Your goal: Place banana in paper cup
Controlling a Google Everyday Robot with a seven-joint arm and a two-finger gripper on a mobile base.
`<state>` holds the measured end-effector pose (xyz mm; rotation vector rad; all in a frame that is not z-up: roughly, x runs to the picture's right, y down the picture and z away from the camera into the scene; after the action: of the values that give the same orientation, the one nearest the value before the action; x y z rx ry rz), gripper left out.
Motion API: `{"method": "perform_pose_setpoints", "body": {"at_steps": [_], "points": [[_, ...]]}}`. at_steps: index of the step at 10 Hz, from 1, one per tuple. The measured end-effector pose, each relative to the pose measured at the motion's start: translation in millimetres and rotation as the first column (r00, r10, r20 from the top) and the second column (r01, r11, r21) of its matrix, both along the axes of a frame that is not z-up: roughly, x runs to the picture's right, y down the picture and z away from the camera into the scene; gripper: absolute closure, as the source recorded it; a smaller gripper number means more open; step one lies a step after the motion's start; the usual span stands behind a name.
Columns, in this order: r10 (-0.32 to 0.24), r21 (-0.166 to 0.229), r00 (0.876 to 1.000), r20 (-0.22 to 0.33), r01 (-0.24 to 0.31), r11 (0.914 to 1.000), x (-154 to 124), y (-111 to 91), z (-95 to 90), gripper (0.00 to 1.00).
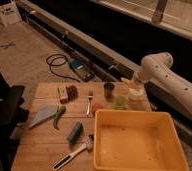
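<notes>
One white robot arm reaches in from the right over a wooden counter [44,145]. Its end effector [130,83] hangs closed above the paper cup [134,99], gripping what looks like the pale banana [125,81], which pokes out sideways. The cream cup stands at the counter's back right, just beside a small green cup [120,101] and near a dark brown cup [109,89]. Risk: released off-centre or crosswise, the banana could catch the rim, tip the light cup, or fall beside it.
</notes>
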<state>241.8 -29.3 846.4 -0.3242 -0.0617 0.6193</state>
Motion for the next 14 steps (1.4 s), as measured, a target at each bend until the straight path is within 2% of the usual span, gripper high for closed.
{"method": "perform_pose_setpoints", "body": {"at_steps": [6,8,10,11,14], "points": [[0.010,0.003,1.000,-0.015,-0.010,0.9999,1,1,0.2,1.00],[0.049,0.008,0.998,-0.048,-0.049,0.9988,18,4,-2.6,1.00],[0.097,0.009,0.991,-0.089,-0.096,0.9953,48,12,-6.9,1.00],[0.111,0.005,0.989,-0.099,-0.111,0.9938,53,14,-6.4,0.98],[0.135,-0.007,0.985,-0.110,-0.137,0.9906,62,20,-3.4,0.72]]}}
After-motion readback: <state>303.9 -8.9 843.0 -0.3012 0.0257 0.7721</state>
